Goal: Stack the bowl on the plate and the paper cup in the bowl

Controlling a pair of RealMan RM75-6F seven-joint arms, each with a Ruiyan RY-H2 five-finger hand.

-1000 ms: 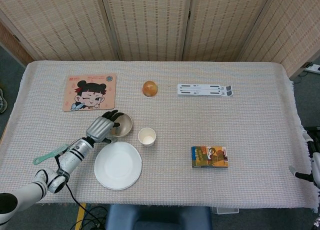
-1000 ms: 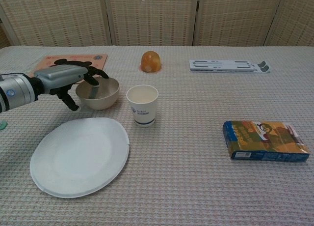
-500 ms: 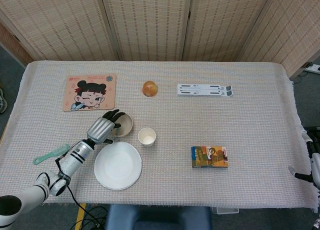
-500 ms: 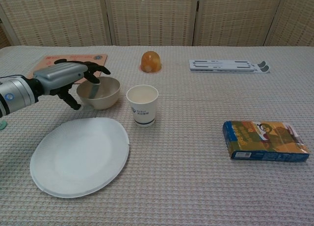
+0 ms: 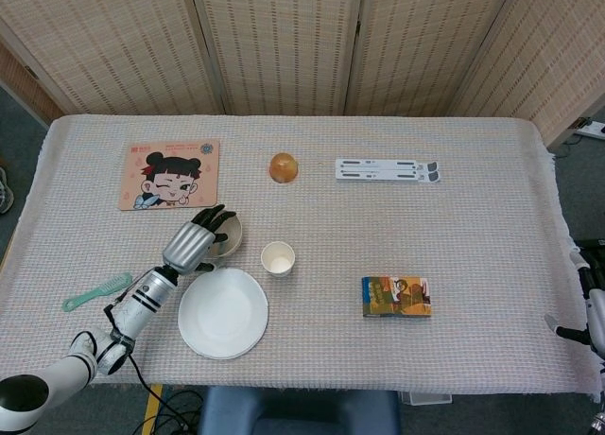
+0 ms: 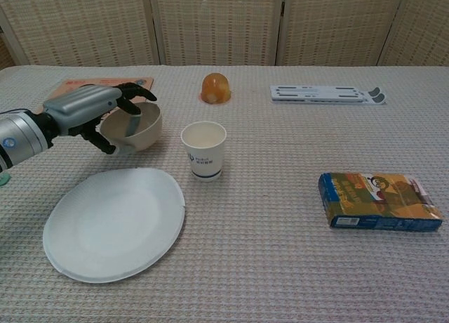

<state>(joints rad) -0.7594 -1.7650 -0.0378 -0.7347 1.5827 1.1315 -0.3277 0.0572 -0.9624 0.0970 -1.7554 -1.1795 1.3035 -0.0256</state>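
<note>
A beige bowl (image 6: 138, 128) hangs tilted just above the table, gripped at its left rim by my left hand (image 6: 85, 109), with fingertips inside the rim and the thumb below. In the head view the bowl (image 5: 230, 230) is half covered by that hand (image 5: 192, 243). The white plate (image 5: 223, 312) lies flat in front of the bowl, also seen in the chest view as the plate (image 6: 112, 222). A white paper cup (image 6: 203, 149) stands upright to the right of the bowl. Only a sliver of my right hand (image 5: 588, 307) shows at the table's right edge, so its state is unclear.
A cartoon mat (image 5: 170, 173) lies at the back left and a green brush (image 5: 95, 291) at the front left. An orange round object (image 5: 284, 166) and a white flat rack (image 5: 386, 169) sit further back. A colourful box (image 5: 396, 296) lies at the right.
My left hand has lifted the bowl off the table and tilted it, shifting slightly left. The cup, plate and right arm have not moved.
</note>
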